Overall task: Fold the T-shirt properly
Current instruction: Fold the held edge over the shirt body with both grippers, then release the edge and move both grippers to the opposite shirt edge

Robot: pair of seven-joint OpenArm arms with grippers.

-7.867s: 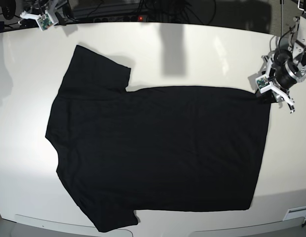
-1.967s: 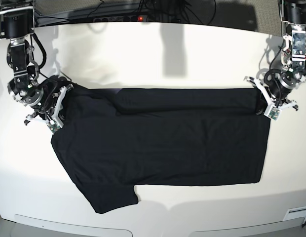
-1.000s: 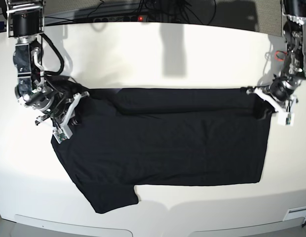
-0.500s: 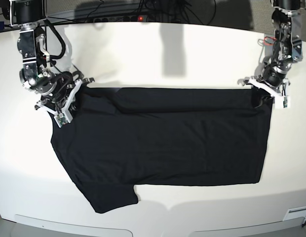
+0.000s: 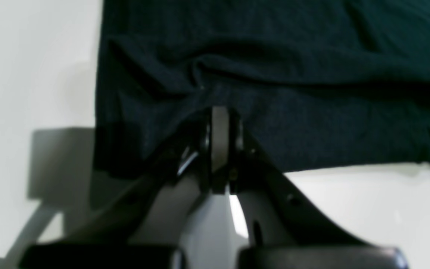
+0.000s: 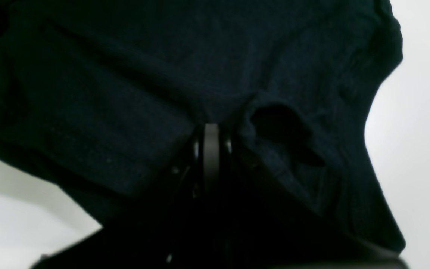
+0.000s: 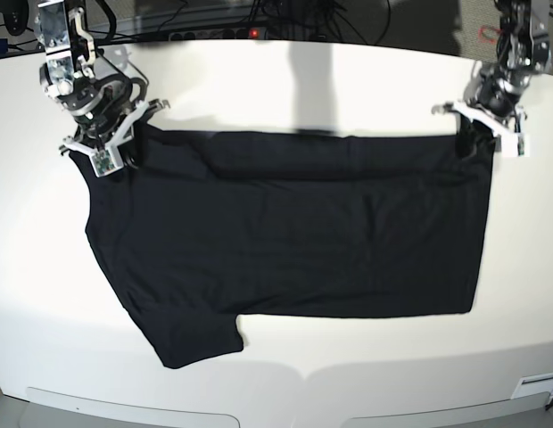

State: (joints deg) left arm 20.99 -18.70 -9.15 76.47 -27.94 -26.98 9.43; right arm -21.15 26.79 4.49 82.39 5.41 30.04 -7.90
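Note:
The black T-shirt lies across the white table, its far long edge folded over and its plain side up; one sleeve sticks out at the near left. My left gripper is shut on the far right corner of the cloth. In the left wrist view the T-shirt bunches into small creases around the left gripper. My right gripper is shut on the far left corner by the shoulder. The right wrist view shows dark T-shirt folds wrapped round the right gripper.
Cables and a power strip with a red light run along the table's far edge. A small white label plate sits at the near right corner. Bare white tabletop surrounds the shirt on all sides.
Both grippers have moved toward the far edge, still holding the cloth. The whole shirt has slid away with them and its far edge is pulled straighter.

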